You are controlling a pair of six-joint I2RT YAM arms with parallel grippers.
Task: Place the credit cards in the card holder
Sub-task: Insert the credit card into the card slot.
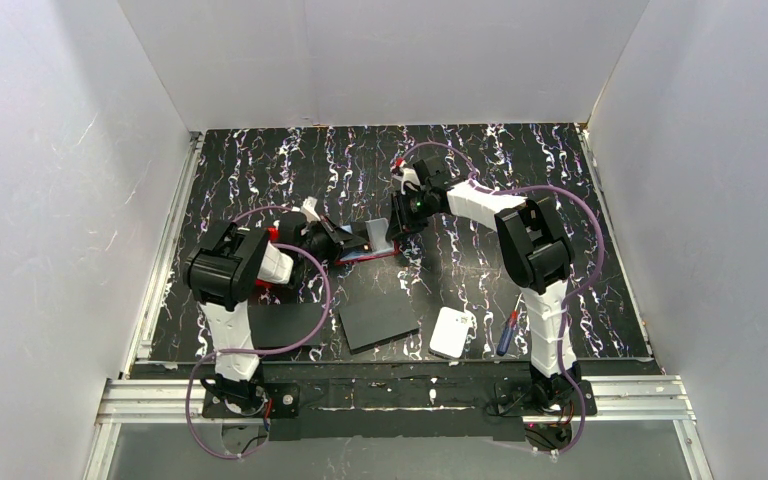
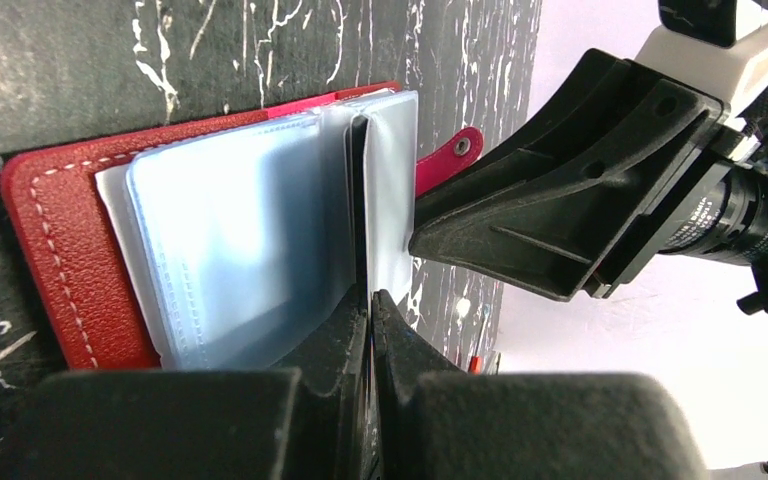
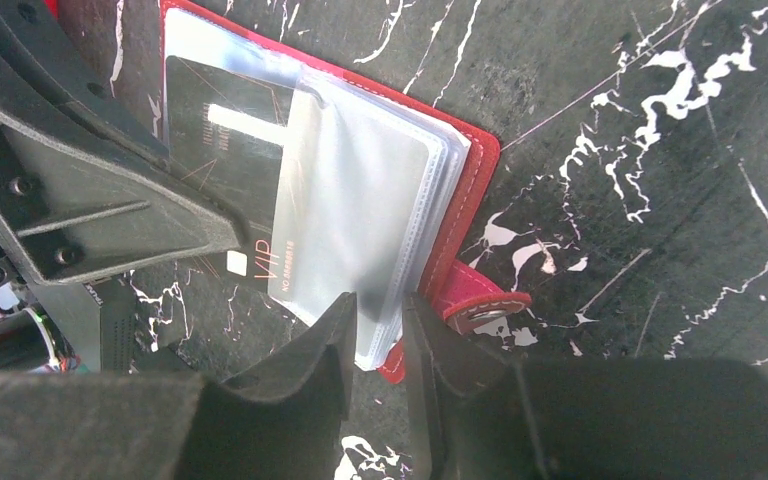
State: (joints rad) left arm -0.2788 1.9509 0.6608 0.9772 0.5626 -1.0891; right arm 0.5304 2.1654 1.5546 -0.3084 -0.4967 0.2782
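Note:
The card holder [image 1: 384, 246] lies open on the mat, a red cover [image 2: 60, 250] with clear sleeves [image 3: 360, 190] and a stud strap [image 3: 480, 305]. My left gripper [image 2: 372, 295] is shut on a dark credit card [image 3: 225, 150] marked VIP. The card's far part sits under a clear sleeve; in the left wrist view it shows edge-on [image 2: 360, 200]. My right gripper [image 3: 378, 305] is closed on the sleeves' outer edge and holds one sleeve [image 2: 392, 180] upright beside the card. In the top view the two grippers meet over the holder, left [image 1: 345, 240] and right [image 1: 400, 222]. No pale cards show.
Two larger black flat sheets [image 1: 378, 320] [image 1: 285, 325] lie near the front. A white rounded pad [image 1: 452, 332] and a red-and-blue screwdriver [image 1: 507, 333] lie front right. A bright red thing [image 1: 265, 290] shows partly under the left arm. White walls enclose the mat.

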